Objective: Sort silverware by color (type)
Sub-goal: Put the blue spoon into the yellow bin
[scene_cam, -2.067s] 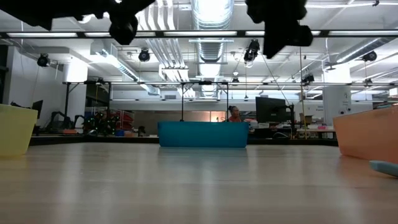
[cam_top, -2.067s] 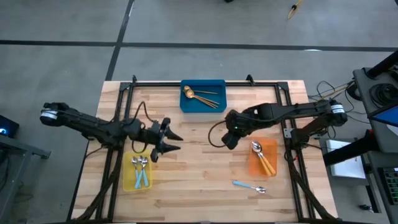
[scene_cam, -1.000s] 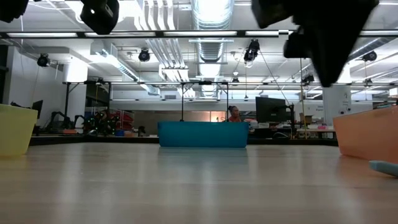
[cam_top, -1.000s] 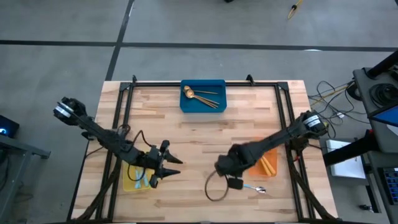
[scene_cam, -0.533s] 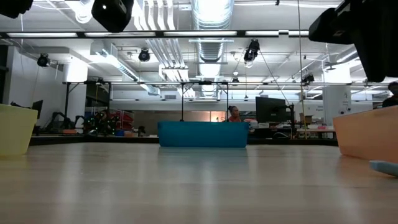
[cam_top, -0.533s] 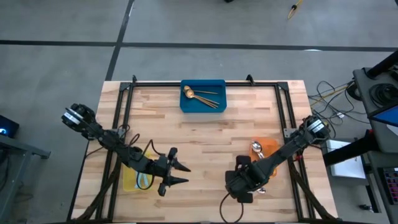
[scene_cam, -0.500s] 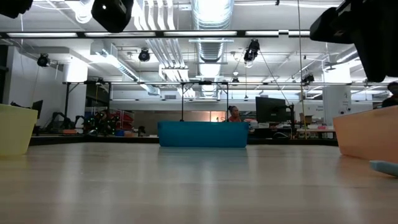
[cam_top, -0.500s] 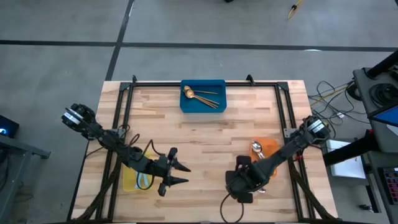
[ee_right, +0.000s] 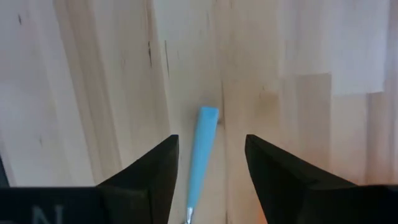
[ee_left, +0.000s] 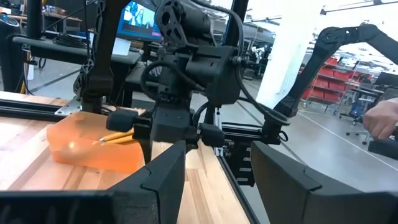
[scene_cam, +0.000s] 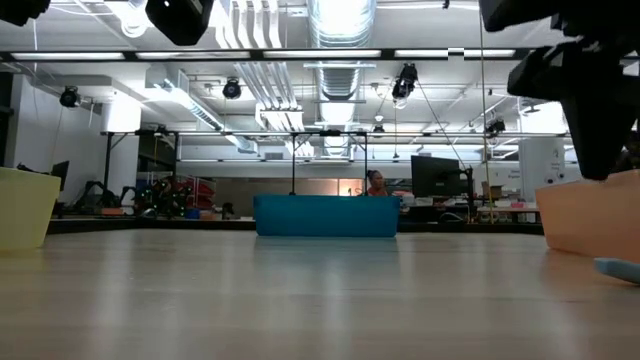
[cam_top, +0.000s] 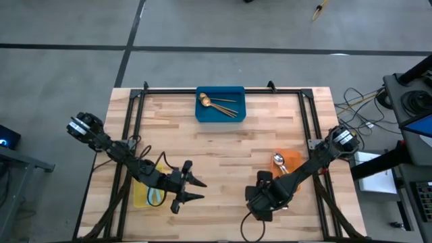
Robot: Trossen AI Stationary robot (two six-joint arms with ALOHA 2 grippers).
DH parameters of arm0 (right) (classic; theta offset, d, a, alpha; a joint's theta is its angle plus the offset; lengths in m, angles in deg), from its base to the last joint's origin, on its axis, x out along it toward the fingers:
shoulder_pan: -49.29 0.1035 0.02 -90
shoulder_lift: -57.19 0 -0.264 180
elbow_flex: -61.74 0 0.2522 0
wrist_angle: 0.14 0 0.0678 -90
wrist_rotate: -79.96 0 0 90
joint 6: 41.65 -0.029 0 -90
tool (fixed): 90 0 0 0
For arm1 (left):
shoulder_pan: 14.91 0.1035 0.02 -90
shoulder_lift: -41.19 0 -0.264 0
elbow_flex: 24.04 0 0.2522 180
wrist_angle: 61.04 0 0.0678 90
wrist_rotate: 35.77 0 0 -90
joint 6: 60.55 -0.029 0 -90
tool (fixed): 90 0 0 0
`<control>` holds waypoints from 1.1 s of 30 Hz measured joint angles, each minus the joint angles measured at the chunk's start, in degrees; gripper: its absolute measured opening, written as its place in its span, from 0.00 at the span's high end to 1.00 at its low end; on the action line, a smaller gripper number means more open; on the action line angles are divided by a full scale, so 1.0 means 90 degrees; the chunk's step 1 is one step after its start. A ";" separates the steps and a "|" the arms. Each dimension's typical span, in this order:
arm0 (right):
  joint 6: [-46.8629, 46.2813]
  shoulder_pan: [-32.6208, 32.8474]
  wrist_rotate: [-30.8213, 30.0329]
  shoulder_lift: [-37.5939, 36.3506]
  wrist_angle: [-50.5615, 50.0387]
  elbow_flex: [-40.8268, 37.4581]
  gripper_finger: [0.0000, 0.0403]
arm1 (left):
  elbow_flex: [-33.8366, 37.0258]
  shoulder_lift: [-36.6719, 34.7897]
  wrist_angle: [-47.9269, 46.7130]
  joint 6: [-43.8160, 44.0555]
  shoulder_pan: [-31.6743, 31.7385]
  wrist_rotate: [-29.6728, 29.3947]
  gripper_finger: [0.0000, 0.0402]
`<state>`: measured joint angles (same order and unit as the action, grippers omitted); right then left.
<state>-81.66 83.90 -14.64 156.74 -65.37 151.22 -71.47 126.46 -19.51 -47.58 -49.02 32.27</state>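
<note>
Lower right of the high view: right gripper (ee_right: 208,180) partly open, straddling a blue-handled spoon (ee_right: 202,149) on the table (cam_top: 223,155), prob. lining up a pickup. Left gripper (cam_top: 192,189), lower left-centre, fingers apart, holding nothing, beside the yellow bin (cam_top: 140,196) w/ blue spoons.

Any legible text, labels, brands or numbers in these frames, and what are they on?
None can be read.
Right wrist view: pale marks at the bottom edge of the housing are cut off, unreadable.
Left wrist view: the lit screen in the room behind is too blurred to read.
The blue bin, orange bin and blue-handled spoon show no markings.
</note>
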 joint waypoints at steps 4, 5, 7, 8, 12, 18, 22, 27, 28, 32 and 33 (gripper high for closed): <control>0.0006 0.0000 0.0001 0.0005 0.0458 -0.0278 0.56 | 0.0003 -0.0002 0.0000 -0.0026 0.0000 0.0000 0.59; -0.0003 0.0000 0.0002 0.0049 0.0514 -0.0318 0.56 | 0.0005 -0.0002 0.0000 -0.0032 0.0000 0.0000 0.59; -0.0005 0.0000 0.0010 0.0123 0.0498 -0.0379 0.56 | 0.0005 -0.0002 -0.0002 -0.0032 0.0000 0.0000 0.59; -0.0007 0.0000 0.0031 0.0203 0.0486 -0.0395 0.56 | 0.0005 -0.0002 -0.0002 -0.0032 0.0002 0.0000 0.59; -0.0002 0.0015 0.0337 0.0586 0.0569 -0.0401 0.56 | 0.0003 -0.0002 -0.0001 -0.0032 0.0002 0.0000 0.59; 0.0007 0.0017 0.0401 0.1080 0.0645 -0.0363 0.57 | 0.0002 -0.0005 -0.0007 -0.0032 0.0002 -0.0003 0.59; 0.0037 0.0019 0.0389 0.1206 0.0619 -0.0218 0.63 | 0.0002 -0.0005 0.0003 -0.0032 0.0002 -0.0005 0.59; 0.0068 0.0027 0.0334 0.1217 0.0665 -0.0105 0.78 | -0.0005 -0.0005 0.0010 -0.0032 0.0005 -0.0005 0.59; 0.0071 0.0029 0.0318 0.1222 0.0679 -0.0092 0.82 | -0.0011 -0.0005 0.0010 -0.0032 0.0010 -0.0007 0.59; 0.0305 0.0028 0.0219 0.1229 0.0785 -0.0022 0.90 | -0.0041 -0.0005 0.0011 -0.0049 0.0010 -0.0010 0.59; 0.0399 0.0026 0.0178 0.1228 0.0850 0.0020 0.90 | -0.0041 -0.0005 0.0011 -0.0051 0.0010 -0.0010 0.59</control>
<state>-78.07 84.13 -13.03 167.79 -57.72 151.40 -71.84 126.42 -19.41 -48.04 -48.93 32.19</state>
